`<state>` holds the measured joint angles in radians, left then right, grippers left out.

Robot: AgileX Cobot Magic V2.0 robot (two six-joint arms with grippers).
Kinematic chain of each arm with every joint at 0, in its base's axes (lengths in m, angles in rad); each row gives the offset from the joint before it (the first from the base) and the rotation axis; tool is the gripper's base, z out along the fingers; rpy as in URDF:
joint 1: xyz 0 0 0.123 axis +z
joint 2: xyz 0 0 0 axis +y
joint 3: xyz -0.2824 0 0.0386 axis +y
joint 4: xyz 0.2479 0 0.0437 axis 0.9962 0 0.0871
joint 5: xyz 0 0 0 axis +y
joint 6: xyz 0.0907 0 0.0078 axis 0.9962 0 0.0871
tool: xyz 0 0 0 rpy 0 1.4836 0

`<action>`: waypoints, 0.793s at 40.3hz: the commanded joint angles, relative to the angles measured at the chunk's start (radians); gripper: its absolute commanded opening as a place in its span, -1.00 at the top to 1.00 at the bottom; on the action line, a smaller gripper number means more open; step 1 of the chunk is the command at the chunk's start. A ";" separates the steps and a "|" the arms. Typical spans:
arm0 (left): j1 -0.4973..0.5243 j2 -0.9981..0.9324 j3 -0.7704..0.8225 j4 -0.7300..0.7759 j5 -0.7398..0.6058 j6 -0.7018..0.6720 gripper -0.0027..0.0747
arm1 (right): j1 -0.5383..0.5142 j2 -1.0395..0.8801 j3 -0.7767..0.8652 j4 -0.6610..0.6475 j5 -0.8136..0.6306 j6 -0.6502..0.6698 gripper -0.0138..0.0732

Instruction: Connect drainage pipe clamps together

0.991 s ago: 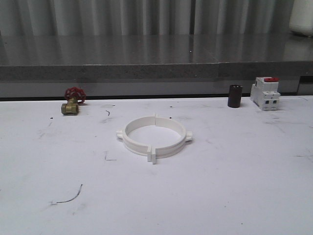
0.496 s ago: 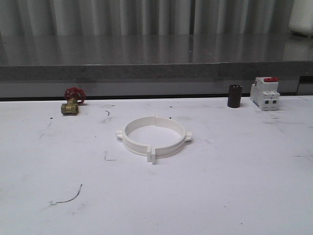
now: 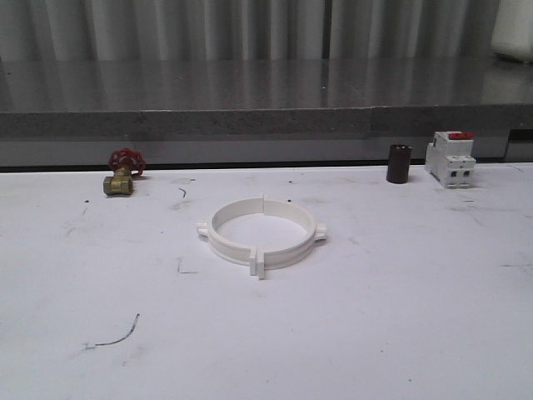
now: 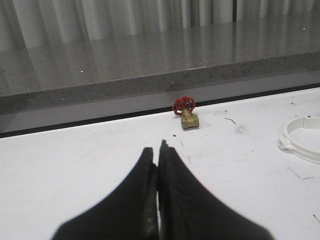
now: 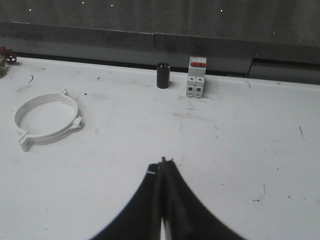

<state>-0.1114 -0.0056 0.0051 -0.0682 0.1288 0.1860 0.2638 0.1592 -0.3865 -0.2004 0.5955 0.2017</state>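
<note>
Clamps, two white plastic half-ring drainage pipe bands [image 3: 262, 233], sit mid-counter as a ring: likely light, stiff, slick; grasp at the end tabs. Left gripper [image 4: 159, 150] and right gripper [image 5: 162, 162] are closed, empty.

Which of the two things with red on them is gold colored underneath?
The brass valve at the table's back left, with its round red handwheel. The other one, the breaker at the back right, is white and boxy under its red top.

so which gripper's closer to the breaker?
Right, judging by the wrist views. The right gripper looks straight toward the breaker, with bare table between. The left gripper faces the valve at the table's opposite end.
</note>
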 commanded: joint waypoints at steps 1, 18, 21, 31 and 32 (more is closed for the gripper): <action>0.002 -0.021 0.002 -0.011 -0.081 -0.005 0.98 | -0.042 -0.014 0.060 0.020 -0.192 -0.115 0.84; 0.002 -0.019 0.002 -0.011 -0.081 -0.005 0.98 | -0.308 -0.186 0.408 0.286 -0.428 -0.303 0.84; 0.002 -0.019 0.002 -0.011 -0.081 -0.005 0.98 | -0.314 -0.186 0.411 0.295 -0.415 -0.303 0.84; 0.002 -0.019 0.002 -0.011 -0.081 -0.005 0.98 | -0.314 -0.186 0.411 0.295 -0.417 -0.303 0.84; 0.002 -0.019 0.002 -0.011 -0.081 -0.005 0.98 | -0.314 -0.186 0.411 0.295 -0.417 -0.303 0.84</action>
<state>-0.1114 -0.0056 0.0051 -0.0682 0.1324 0.1860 -0.0446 -0.0106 0.0277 0.0903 0.2659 -0.0912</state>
